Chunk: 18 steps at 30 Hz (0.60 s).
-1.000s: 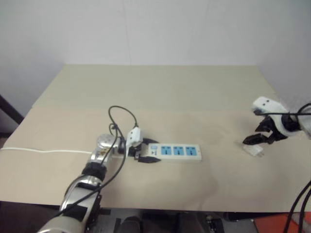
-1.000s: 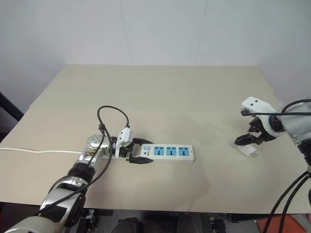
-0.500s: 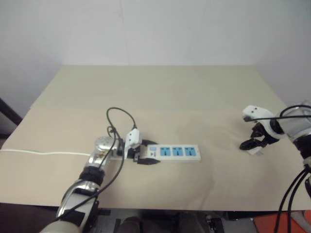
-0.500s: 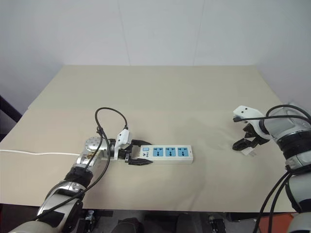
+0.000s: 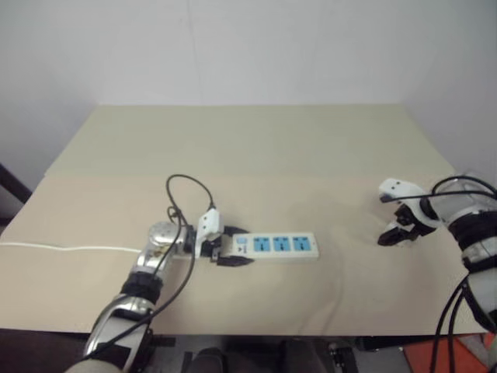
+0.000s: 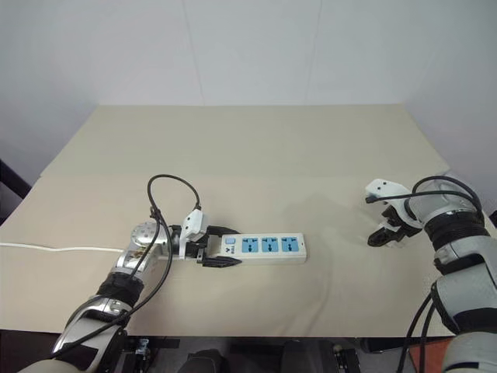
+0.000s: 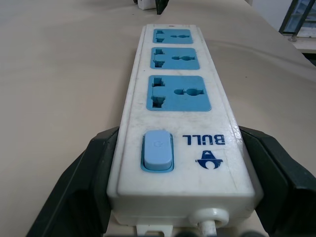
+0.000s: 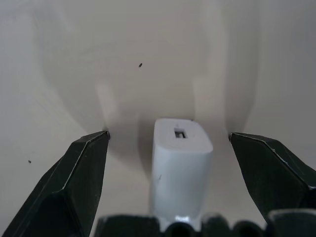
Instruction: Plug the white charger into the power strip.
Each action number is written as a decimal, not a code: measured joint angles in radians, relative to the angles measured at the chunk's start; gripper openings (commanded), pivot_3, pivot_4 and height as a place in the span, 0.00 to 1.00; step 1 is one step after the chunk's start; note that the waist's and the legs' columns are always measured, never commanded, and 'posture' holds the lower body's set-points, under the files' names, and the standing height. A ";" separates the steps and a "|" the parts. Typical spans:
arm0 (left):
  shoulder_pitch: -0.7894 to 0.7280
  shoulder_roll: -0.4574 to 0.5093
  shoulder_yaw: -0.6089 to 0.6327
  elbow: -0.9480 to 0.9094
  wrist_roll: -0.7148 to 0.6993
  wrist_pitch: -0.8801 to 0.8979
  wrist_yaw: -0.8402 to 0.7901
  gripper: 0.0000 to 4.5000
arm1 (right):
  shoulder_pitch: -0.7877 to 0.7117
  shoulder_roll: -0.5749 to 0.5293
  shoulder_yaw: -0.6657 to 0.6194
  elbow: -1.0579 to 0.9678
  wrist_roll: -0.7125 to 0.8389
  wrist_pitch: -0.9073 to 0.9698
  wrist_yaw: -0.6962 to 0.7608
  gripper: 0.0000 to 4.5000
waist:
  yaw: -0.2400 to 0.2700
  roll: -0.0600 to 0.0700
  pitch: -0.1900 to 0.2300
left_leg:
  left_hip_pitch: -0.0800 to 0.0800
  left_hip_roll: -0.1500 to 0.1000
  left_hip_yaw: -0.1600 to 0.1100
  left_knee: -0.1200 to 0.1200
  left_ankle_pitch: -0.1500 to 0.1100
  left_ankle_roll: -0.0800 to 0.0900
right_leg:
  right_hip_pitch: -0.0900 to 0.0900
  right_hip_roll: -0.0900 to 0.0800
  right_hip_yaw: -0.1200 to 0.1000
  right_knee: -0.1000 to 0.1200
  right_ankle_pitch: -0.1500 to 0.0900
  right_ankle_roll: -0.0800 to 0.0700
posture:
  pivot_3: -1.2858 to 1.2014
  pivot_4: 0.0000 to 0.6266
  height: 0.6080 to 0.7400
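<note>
Two spread fingers of the right pincer (image 8: 168, 148) straddled the white charger (image 8: 180, 163) lying on the counter (image 6: 256, 148); closing squarely on its sides seemed wise, while the left pincer (image 7: 173, 163) clamped the power strip (image 7: 177, 123).

Soft even overhead light, dim head views slightly hazy, faint shadows on the pale beige tabletop (image 5: 256, 148), wrist close-ups sharper, far background blurred

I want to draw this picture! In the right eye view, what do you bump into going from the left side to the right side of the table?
thin white cord → left gripper → power strip → right gripper, whose open fingers straddle the white charger.
</note>
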 measured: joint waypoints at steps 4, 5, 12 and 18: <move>0.011 0.005 -0.002 -0.016 -0.002 0.002 0.005 0.73 | -0.017 0.018 -0.004 0.044 -0.016 -0.031 0.000 1.00 | -0.002 0.000 0.000 | 0.000 0.000 0.000 0.000 0.000 0.000 | 0.000 0.000 0.000 0.000 0.000 0.000 | 0.52 0.24 1.00; 0.014 0.007 -0.003 -0.019 -0.002 0.002 0.005 0.73 | -0.019 0.022 -0.007 0.053 -0.021 -0.036 0.001 1.00 | -0.002 0.000 0.000 | 0.001 0.000 0.000 0.000 0.000 0.000 | 0.001 0.000 0.000 0.000 0.000 0.000 | 0.52 0.24 1.00; 0.016 0.012 -0.006 -0.025 -0.002 0.010 0.008 0.73 | -0.029 0.041 -0.026 0.089 -0.035 -0.060 0.005 0.65 | -0.003 0.000 -0.001 | 0.002 0.000 0.000 0.000 0.000 0.000 | 0.002 0.000 0.000 0.000 0.000 0.000 | 0.52 0.24 1.00; 0.015 0.012 -0.009 -0.026 -0.002 0.010 0.010 0.73 | -0.030 0.048 -0.040 0.093 -0.043 -0.064 0.006 0.25 | -0.004 0.000 -0.001 | 0.002 0.000 0.000 0.000 0.000 0.000 | 0.003 0.000 0.000 0.000 0.000 0.000 | 0.52 0.24 1.00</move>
